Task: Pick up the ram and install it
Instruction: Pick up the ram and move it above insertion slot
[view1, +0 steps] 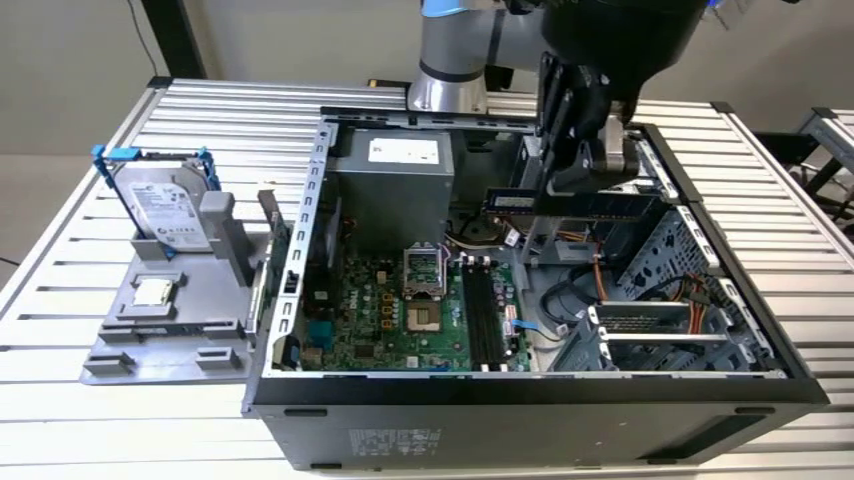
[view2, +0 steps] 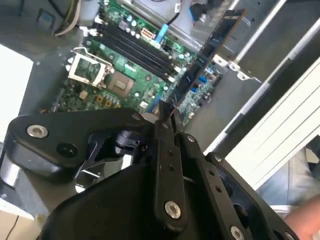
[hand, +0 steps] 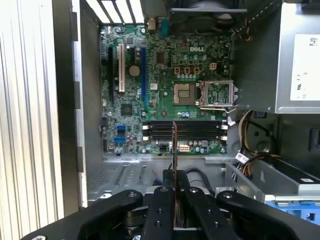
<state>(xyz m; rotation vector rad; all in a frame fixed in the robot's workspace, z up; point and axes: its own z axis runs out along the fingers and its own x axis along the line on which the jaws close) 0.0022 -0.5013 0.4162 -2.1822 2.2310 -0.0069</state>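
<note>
My gripper (view1: 587, 178) hangs over the open computer case (view1: 534, 385), shut on the ram (view1: 574, 203). The ram is a thin bluish-green stick with dark chips, held level above the case's right half in the exterior view. In the second wrist view the ram (view2: 205, 55) juts out from between the fingertips of the gripper (view2: 167, 117) over the motherboard. In the first wrist view the ram (hand: 174, 147) shows edge-on, clamped in the gripper (hand: 174, 180), crossing the black memory slots (hand: 182, 131) below. Those slots (view1: 483, 315) lie well under the stick.
A grey power supply (view1: 394, 180) fills the case's back left. The open CPU socket (view1: 420, 275) sits beside the slots. Drive cage and cables (view1: 654, 300) take the case's right side. A hard drive in a blue frame (view1: 163, 205) and a small square chip (view1: 154, 292) rest on a grey stand (view1: 200, 355).
</note>
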